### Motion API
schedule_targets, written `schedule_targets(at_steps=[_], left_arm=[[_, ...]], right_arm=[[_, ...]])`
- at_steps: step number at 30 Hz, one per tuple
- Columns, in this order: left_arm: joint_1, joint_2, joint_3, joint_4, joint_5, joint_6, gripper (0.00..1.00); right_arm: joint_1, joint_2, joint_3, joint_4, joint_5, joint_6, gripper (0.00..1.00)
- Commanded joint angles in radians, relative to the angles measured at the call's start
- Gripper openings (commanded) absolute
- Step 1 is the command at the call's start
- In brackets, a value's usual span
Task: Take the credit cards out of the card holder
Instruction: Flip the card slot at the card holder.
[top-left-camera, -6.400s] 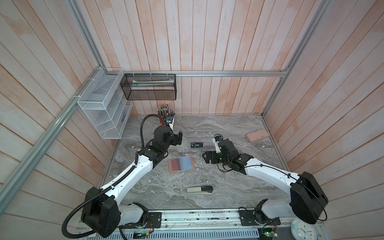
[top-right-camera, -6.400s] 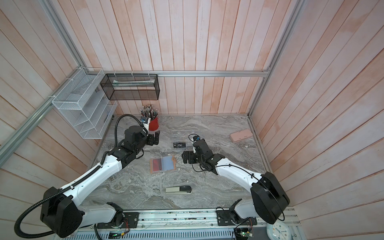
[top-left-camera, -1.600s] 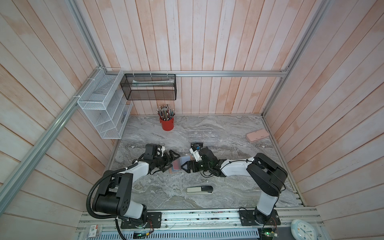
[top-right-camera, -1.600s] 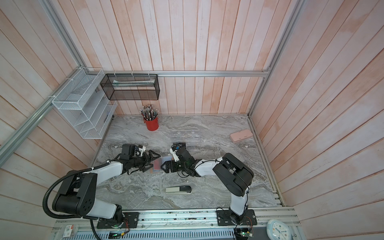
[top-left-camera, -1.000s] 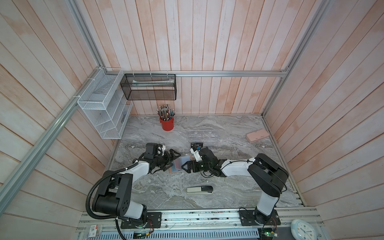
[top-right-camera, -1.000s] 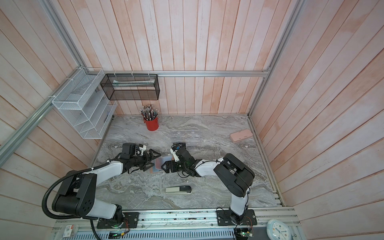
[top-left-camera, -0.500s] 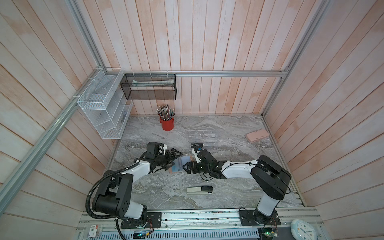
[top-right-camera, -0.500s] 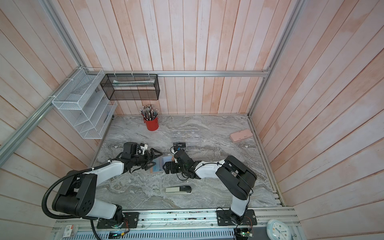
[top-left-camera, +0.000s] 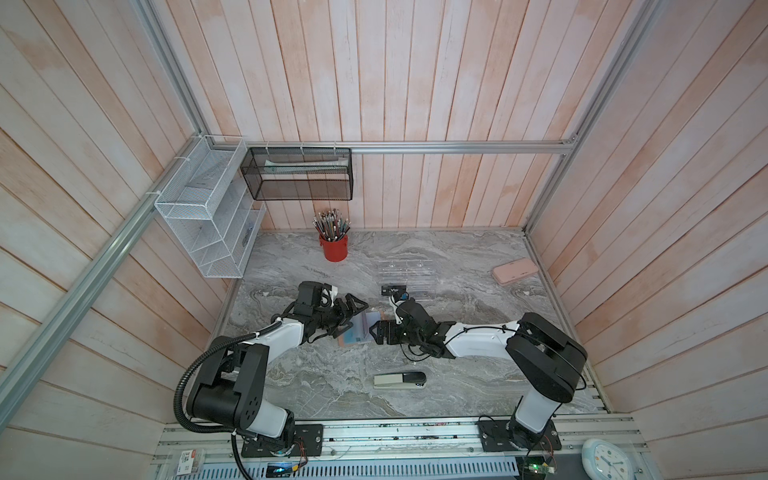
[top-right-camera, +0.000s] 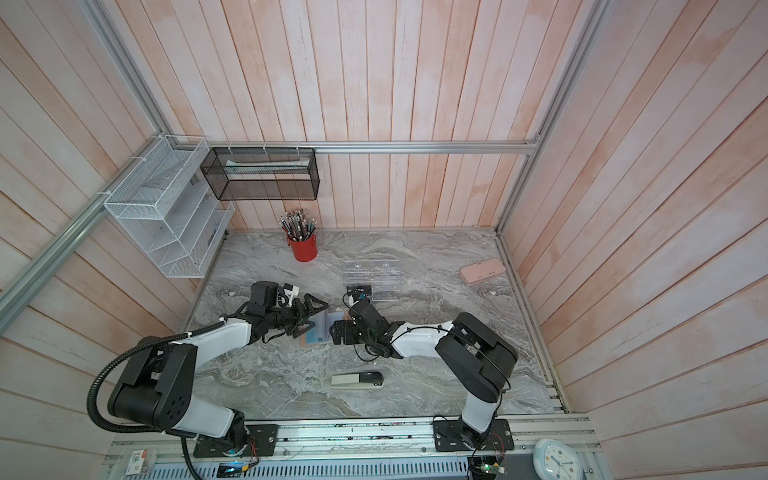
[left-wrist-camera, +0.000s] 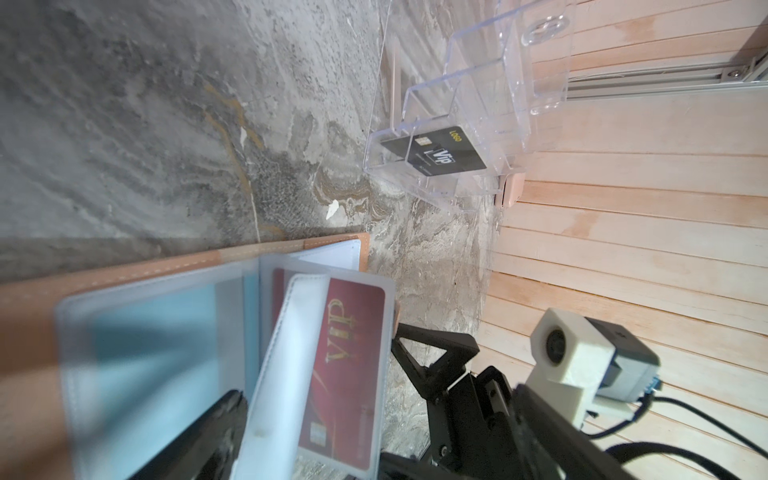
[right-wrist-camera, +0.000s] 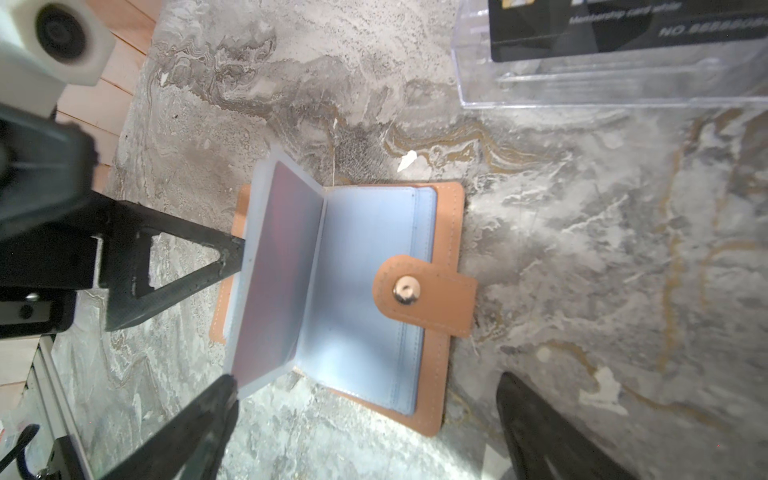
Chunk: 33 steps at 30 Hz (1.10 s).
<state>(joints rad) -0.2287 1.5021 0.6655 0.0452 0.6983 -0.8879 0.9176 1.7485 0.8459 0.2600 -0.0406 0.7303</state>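
Observation:
The tan card holder (top-left-camera: 352, 334) (right-wrist-camera: 451, 232) lies open on the marble between both grippers. One clear sleeve with the red card (left-wrist-camera: 347, 361) stands raised from it. A teal card (left-wrist-camera: 166, 332) shows blurred through a flat sleeve. The black card (top-left-camera: 394, 289) (left-wrist-camera: 436, 151) sits in the clear acrylic rack (top-left-camera: 405, 276). My left gripper (top-left-camera: 351, 318) is open at the holder's left side, and one of its fingers (right-wrist-camera: 166, 266) touches the raised sleeve's edge. My right gripper (top-left-camera: 376, 332) (right-wrist-camera: 365, 419) is open, with its fingers either side of the holder's right end.
A red pencil cup (top-left-camera: 333, 249) stands at the back. A pink rounded case (top-left-camera: 514, 270) lies at the right wall and a stapler (top-left-camera: 399, 380) near the front. White wire shelves (top-left-camera: 208, 220) and a black mesh basket (top-left-camera: 297, 174) hang on the walls.
Six seconds ago both arms were higher and farther back; they have come down to the holder. Over the last second they have only shifted slightly, and both grippers stay open.

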Motion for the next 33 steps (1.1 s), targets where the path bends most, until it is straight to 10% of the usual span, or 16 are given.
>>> schedule_targets(at_steps=[1, 33], left_arm=[[-0.001, -0.006, -0.006, 0.015, -0.014, -0.002, 1.0], [0.056, -0.063, -0.053, -0.039, -0.016, 0.033, 1.0]], right_arm=[[0.003, -0.011, -0.011, -0.024, 0.025, 0.009, 0.98], [-0.024, -0.089, -0.023, -0.035, -0.012, -0.007, 0.98]])
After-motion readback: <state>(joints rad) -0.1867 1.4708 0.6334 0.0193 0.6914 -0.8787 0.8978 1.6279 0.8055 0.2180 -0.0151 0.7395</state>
